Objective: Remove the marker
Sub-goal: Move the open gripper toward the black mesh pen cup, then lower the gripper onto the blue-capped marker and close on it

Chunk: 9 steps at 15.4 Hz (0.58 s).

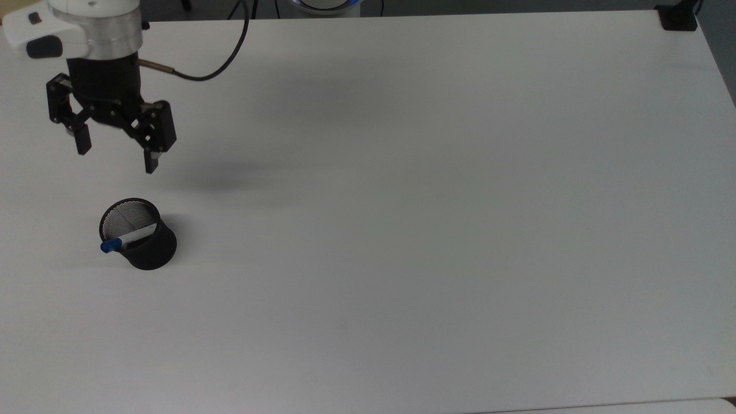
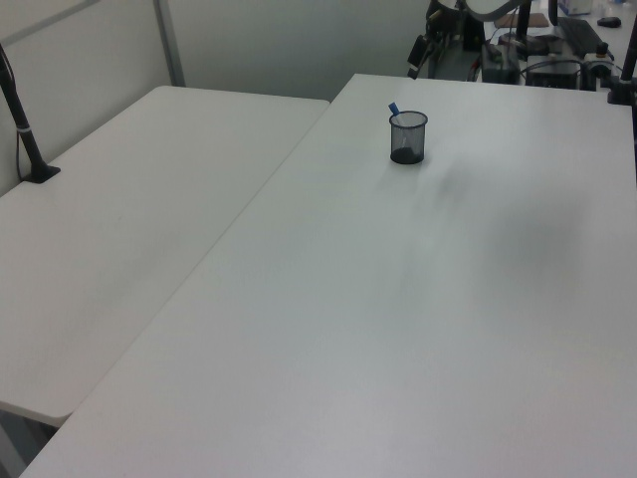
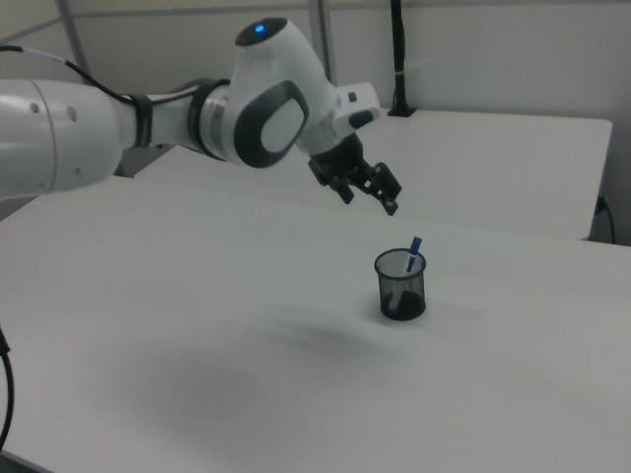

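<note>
The marker (image 1: 131, 236) leans inside a black mesh cup (image 1: 150, 253), its white barrel across the mouth and its blue cap (image 1: 110, 246) poking over the rim at the top view's left. In the right view the blue cap (image 3: 415, 243) sticks up out of the cup (image 3: 401, 288). The left view has the cup (image 2: 408, 138) far up the table with the blue cap (image 2: 393, 108) above it. My gripper (image 1: 117, 158) hangs open in the air, apart from the cup, above it in the top view. In the right view the gripper (image 3: 372, 202) is up and left of the cup.
The cup stands on a wide white table (image 1: 402, 230). A black cable (image 1: 230, 54) trails from the wrist. A black clamp base (image 1: 677, 17) sits at the top view's top right corner. A second white table (image 2: 119, 219) adjoins in the left view.
</note>
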{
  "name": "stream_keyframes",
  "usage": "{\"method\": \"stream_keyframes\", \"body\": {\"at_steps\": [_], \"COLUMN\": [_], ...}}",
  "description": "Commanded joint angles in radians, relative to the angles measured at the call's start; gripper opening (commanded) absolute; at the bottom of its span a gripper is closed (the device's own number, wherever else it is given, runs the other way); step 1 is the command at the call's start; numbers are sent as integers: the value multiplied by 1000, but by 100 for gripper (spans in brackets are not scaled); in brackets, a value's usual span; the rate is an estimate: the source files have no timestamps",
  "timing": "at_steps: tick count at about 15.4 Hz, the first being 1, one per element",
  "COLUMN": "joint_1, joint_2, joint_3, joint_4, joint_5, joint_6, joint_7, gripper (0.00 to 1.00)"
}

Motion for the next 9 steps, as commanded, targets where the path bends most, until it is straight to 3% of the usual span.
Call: {"method": "stream_keyframes", "body": {"at_steps": [1, 5, 9], "joint_1": [-11, -14, -25], "joint_2": [80, 148, 202], "joint_3": [-1, -13, -13], "joint_4": [3, 2, 2], "joint_5": [-25, -57, -100], "joint_6": [164, 325, 388], "joint_7": [48, 127, 159], "gripper": [100, 100, 93]}}
